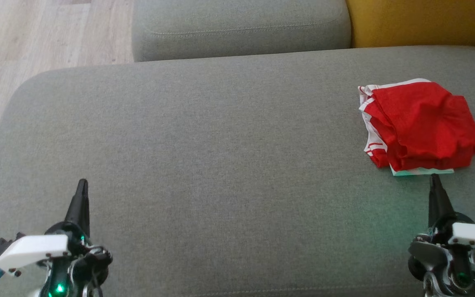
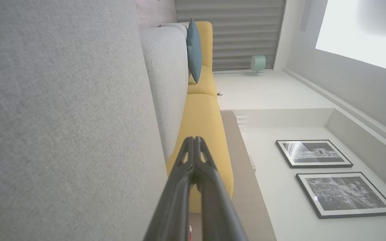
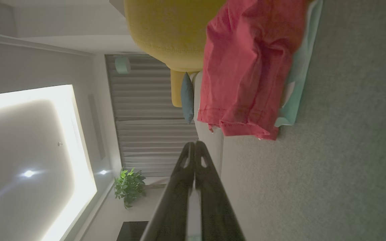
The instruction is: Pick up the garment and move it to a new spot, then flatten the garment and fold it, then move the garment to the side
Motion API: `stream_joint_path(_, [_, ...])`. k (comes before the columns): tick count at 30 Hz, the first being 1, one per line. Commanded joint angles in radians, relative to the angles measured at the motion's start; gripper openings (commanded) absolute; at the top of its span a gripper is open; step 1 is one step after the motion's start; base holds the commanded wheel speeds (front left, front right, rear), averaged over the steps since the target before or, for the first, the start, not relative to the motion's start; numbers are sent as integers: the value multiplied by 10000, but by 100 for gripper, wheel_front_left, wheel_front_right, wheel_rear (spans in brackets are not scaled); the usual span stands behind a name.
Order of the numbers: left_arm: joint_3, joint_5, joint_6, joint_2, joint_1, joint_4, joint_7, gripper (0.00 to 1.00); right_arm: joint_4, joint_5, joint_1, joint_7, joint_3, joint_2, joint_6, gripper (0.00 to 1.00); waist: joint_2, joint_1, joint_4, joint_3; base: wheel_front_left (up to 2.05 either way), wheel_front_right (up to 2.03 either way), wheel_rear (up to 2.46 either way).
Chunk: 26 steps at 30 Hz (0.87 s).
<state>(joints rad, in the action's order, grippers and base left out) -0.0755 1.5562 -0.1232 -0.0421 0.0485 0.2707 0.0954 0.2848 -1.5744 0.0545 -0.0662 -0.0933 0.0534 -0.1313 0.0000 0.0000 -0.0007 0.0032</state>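
Note:
The garment (image 1: 421,123) is red, with white red-striped cloth and a pale green cloth under it, lying folded in a compact pile at the right of the grey cushion (image 1: 221,144). My right gripper (image 1: 434,178) is shut and empty, its tips just short of the pile's near edge. The right wrist view shows the red garment (image 3: 246,67) ahead of the shut right gripper (image 3: 194,144), not touching. My left gripper (image 1: 83,182) is shut and empty over the cushion's near left; the left wrist view shows its tips (image 2: 194,139) pressed together.
A second grey cushion (image 1: 241,24) and a yellow cushion (image 1: 419,20) lie behind the seat. Wooden floor (image 1: 35,37) shows at the far left. A teal pillow (image 2: 194,50) leans on the yellow sofa, and framed pictures (image 2: 313,154) hang on the wall.

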Motion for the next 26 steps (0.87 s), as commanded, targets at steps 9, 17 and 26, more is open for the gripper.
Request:
stream_joint_path(9, [-389, 519, -75, -85, 597, -252, 183, 0, -417, -576, 509, -244, 76, 172, 6, 0, 0, 0, 7, -1, 0, 0, 0])
stream_joint_path(17, [-390, 519, -75, -85, 597, -253, 184, 0, -415, -550, 511, -269, 45, 150, 6, 0, 0, 0, 7, -1, 0, 0, 0])
stream_joint_path(26, [-391, 518, -75, -84, 597, -253, 184, 0, -413, -529, 513, -289, 20, 132, 6, 0, 0, 0, 7, -1, 0, 0, 0])
